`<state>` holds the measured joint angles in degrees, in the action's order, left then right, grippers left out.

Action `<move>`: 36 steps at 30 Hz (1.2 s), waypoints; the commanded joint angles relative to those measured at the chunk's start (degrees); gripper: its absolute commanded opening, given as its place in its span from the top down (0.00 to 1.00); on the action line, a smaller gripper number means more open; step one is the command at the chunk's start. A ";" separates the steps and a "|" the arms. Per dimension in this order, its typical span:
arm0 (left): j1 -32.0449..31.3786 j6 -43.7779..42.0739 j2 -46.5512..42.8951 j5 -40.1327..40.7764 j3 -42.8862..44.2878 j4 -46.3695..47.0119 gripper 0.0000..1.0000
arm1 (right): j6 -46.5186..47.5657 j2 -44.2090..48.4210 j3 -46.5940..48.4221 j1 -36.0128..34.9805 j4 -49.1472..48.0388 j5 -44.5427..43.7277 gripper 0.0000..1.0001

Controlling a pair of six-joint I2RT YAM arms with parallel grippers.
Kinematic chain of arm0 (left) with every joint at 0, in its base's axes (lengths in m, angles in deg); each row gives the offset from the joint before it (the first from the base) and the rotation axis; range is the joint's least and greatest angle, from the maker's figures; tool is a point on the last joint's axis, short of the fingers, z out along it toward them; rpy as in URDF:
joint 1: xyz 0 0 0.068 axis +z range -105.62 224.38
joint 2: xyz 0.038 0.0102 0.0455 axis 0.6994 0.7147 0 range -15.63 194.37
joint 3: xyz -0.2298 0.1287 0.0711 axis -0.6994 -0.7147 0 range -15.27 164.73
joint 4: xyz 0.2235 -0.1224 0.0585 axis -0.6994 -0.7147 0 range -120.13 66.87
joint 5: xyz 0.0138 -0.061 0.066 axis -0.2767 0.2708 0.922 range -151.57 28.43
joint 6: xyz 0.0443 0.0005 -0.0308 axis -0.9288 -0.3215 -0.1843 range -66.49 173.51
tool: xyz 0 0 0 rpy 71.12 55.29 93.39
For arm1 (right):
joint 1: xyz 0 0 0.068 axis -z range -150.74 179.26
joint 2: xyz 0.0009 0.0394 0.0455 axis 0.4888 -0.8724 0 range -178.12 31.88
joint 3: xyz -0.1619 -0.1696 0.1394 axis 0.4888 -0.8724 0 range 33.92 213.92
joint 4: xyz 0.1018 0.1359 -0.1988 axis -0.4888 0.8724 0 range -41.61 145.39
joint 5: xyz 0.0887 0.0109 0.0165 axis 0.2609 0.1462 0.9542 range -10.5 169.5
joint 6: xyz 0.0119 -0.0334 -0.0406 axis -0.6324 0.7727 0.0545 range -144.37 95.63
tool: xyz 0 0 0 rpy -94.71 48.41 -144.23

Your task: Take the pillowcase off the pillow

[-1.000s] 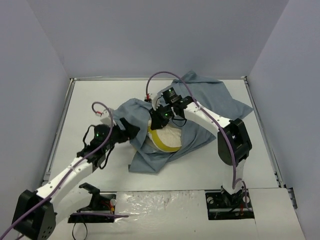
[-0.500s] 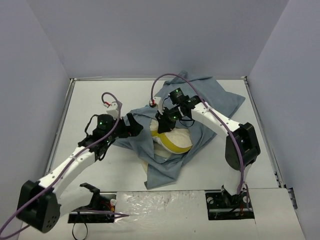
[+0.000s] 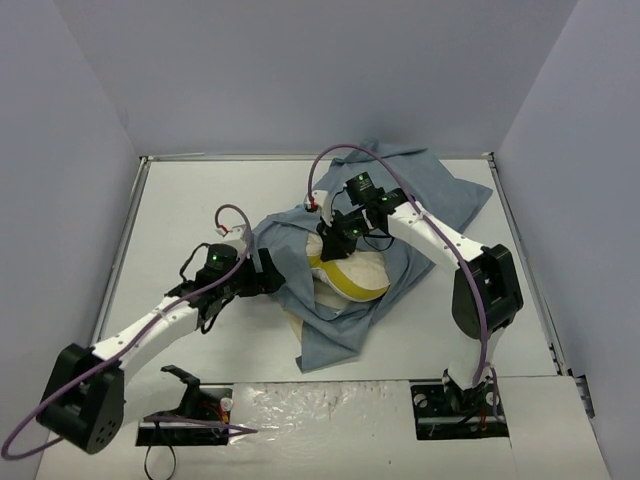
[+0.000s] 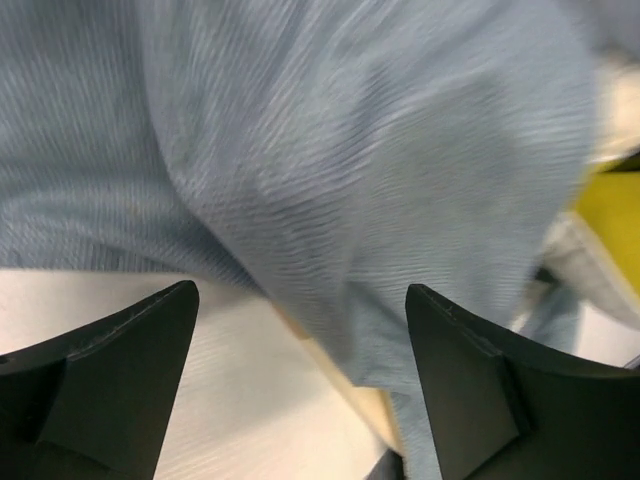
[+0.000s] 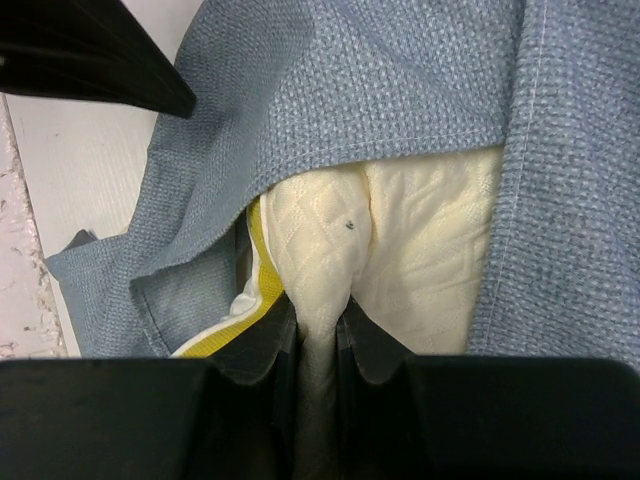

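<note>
Pillowcase: bunched around the pillow, both dragged toward 3 o'clock. Right gripper pinches pillow. Left gripper spread, advanced at 9 o'clock; regrasp likely.

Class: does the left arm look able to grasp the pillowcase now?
Probably yes: the left gripper is open, and a fold of the pillowcase lies just ahead with nothing between.

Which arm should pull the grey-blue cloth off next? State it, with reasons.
Left. The left tool, open, faces the soft grey-blue cloth pillowcase, ready to pinch and pull; the right tool is shut on the plump cream quilted pillow, anchoring it.
</note>
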<state>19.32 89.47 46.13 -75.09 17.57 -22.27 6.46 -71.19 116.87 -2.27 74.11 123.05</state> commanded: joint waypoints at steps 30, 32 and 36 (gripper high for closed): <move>23.56 11.58 25.16 1.83 2.49 19.43 0.98 | 33.06 14.48 -0.35 12.02 25.69 10.23 1.00; 23.83 12.02 27.18 1.57 3.36 19.96 0.98 | 36.40 13.86 0.89 11.76 29.02 12.60 1.00; 19.63 11.76 30.08 -1.42 10.63 20.76 0.98 | 35.80 10.79 2.20 3.95 31.15 15.77 1.00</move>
<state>40.26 101.82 75.28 -80.16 21.79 -4.89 40.30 -58.65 116.37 6.63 96.66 132.84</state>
